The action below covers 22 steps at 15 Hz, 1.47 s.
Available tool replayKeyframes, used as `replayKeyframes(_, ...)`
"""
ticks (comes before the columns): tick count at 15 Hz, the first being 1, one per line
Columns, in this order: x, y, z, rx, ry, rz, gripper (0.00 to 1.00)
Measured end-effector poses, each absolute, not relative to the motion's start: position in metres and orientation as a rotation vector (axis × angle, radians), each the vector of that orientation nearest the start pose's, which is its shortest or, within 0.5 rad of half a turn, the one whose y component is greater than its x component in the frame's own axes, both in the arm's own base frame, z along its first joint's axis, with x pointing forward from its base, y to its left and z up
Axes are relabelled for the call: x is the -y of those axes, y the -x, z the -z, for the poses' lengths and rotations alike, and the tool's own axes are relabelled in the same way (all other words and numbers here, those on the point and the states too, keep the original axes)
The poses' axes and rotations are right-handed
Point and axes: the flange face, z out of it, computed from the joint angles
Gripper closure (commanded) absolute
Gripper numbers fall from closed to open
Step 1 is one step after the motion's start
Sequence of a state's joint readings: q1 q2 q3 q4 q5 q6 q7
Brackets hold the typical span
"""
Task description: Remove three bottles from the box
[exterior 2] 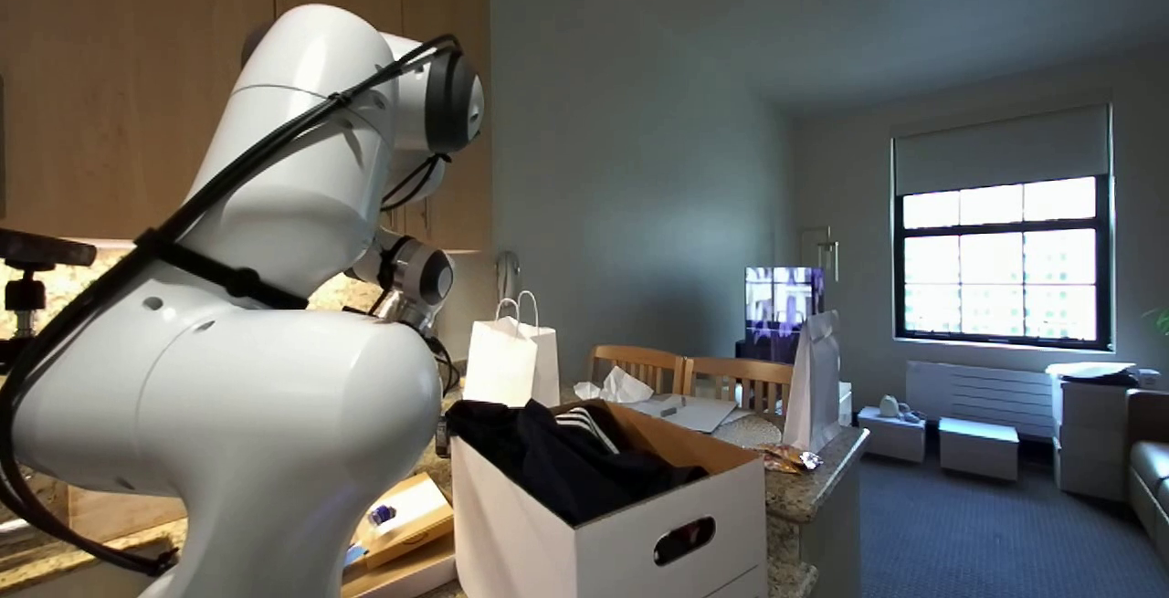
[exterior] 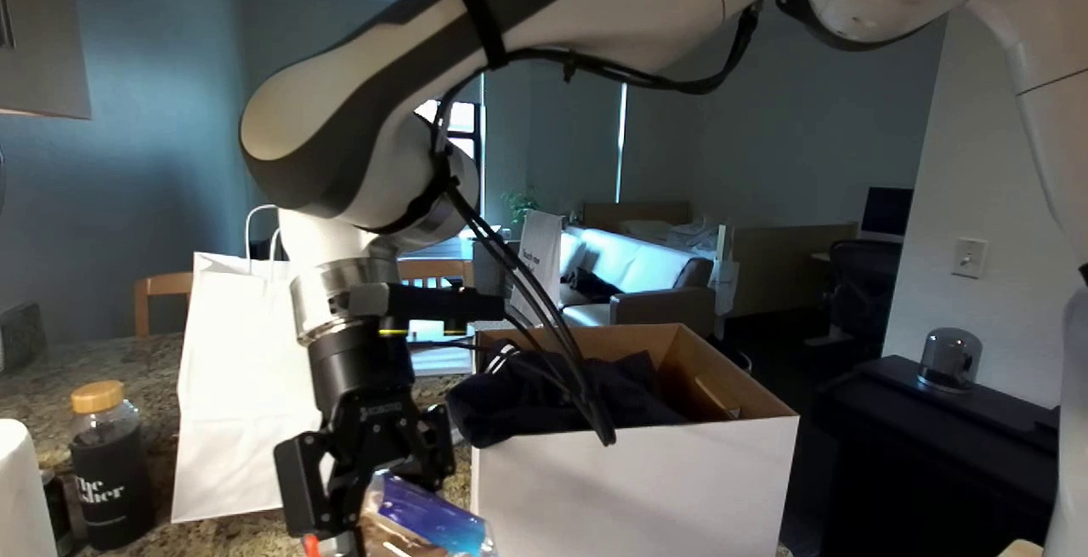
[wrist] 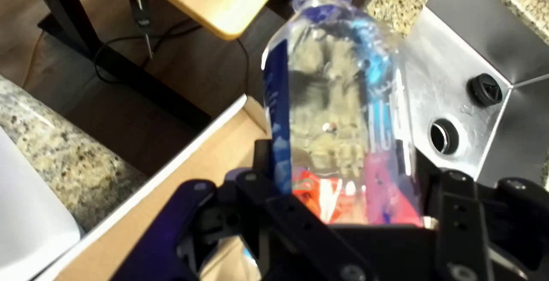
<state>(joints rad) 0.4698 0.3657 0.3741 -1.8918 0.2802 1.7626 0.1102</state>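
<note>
A clear plastic bottle with a blue cap and blue label fills the middle of the wrist view (wrist: 328, 101). My gripper (wrist: 336, 161) has a finger against each side of it and appears shut on it. In an exterior view the bottle (exterior: 438, 519) juts sideways from my gripper (exterior: 370, 502), low beside the large white box (exterior: 629, 489). That box also shows in an exterior view (exterior 2: 516, 525). Dark clothing (exterior: 561, 395) lies in it and hides its bottom. A tall dark bottle is in view on the counter.
A low open carton (wrist: 141, 206) lies below the held bottle, with a steel sink (wrist: 416, 62) to its right and the counter edge (wrist: 73, 156) to its left. A white paper bag (exterior: 242, 395) and a wooden-lidded bottle (exterior: 110, 472) stand behind my gripper.
</note>
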Motion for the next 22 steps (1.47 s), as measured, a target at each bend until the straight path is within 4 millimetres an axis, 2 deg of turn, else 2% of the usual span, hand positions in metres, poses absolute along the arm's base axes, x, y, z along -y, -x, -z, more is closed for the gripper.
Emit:
replayKeyframes(3, -0.465, -0.373, -0.32, 0.895, 2.728, -0.657, 0.0)
replayKeyframes(5, -0.476, -0.382, -0.333, 0.881, 2.714, -0.492, 0.0)
replayKeyframes(7, -0.48, -0.392, -0.343, 0.85, 2.706, -0.344, 0.0)
replayKeyframes(9, -0.472, -0.404, -0.347, 0.817, 2.714, -0.272, 0.0)
replayKeyframes(12, -0.441, -0.432, -0.35, 0.727, 2.75, -0.244, 0.0)
replayKeyframes(16, -0.383, -0.466, -0.354, 0.573, 2.809, -0.243, 0.0)
replayKeyframes(18, -0.356, -0.472, -0.351, 0.489, 2.845, -0.297, 0.0)
replayKeyframes(22, -0.313, -0.478, -0.33, 0.343, 2.891, -0.491, 0.0)
